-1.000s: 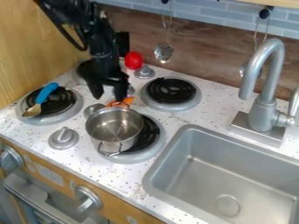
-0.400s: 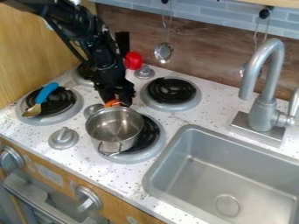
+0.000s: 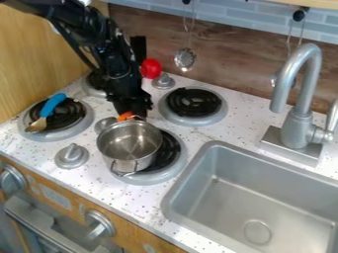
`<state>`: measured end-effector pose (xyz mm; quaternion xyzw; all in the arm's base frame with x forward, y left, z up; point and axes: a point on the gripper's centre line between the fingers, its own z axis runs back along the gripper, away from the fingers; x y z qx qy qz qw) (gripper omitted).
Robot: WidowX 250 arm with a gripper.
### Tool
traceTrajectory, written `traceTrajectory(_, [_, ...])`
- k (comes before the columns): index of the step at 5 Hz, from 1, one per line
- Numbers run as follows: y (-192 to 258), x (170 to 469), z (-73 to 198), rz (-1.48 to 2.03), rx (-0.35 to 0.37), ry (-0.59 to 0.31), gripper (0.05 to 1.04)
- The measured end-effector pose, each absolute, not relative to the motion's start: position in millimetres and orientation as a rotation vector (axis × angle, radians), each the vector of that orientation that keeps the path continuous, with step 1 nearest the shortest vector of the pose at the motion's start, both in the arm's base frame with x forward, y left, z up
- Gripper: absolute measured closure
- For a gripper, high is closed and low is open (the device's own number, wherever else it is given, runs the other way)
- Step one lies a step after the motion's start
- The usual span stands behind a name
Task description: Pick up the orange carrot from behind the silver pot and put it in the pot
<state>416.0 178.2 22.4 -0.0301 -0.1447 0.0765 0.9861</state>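
My gripper (image 3: 135,113) hangs low behind the metal pot, at the pot's far rim. It is shut on a small orange object (image 3: 124,116), whose left end pokes out beside the fingers; the rest is hidden. The silver pot (image 3: 125,148) stands partly on the front right burner (image 3: 170,165), with a wire handle toward the front.
A blue-handled spoon (image 3: 51,106) lies on the left burner. Behind the gripper are a red object (image 3: 150,68) and a stove knob (image 3: 163,81). The back right burner (image 3: 193,104) is close by; a faucet (image 3: 300,113) and sink (image 3: 228,192) lie right.
The gripper has come down and slightly right to the orange object, and its fingers have drawn together on it. The pot and spoon have stayed put.
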Motion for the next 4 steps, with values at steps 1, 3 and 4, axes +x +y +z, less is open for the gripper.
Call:
traceTrajectory(1, [175,411,30,0.14,-0.07,-0.269,0.568])
traceTrajectory(3, [169,384,135,0.184,0.115,-0.349,0.568])
traceTrajectory(4, [154,369,153,0.181,0.095,-0.409,0.568])
